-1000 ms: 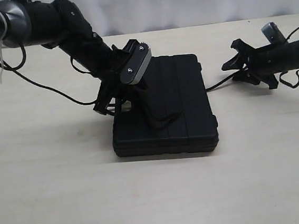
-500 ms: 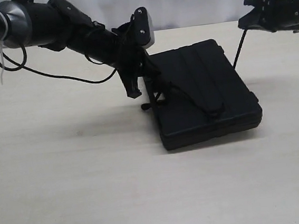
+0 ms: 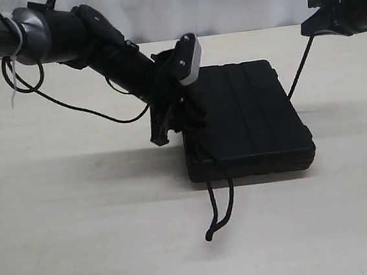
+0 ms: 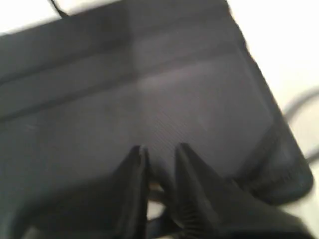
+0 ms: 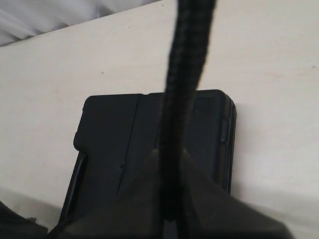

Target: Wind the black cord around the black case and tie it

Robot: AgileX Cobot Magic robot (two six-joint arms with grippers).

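While left tool (image 4: 158,152) overlaps black case (image 3: 252,108), black cord (image 3: 221,202) trailing

The left arm (image 3: 76,34) comes in from beyond the far left corner of the black case (image 3: 253,114) and slants down toward the case's left edge. Its wrist is bent so that the left gripper (image 3: 164,129) points down just beside that edge. In the left wrist view its two fingers (image 4: 133,172) stand a narrow gap apart over the case's top. That view is too blurred to show anything between them.

The right gripper (image 3: 318,15) hangs raised, above and beyond the case's far right corner and well clear of it. Its jaws are clamped on the black cord (image 5: 187,74), which runs taut down to the case's right side.
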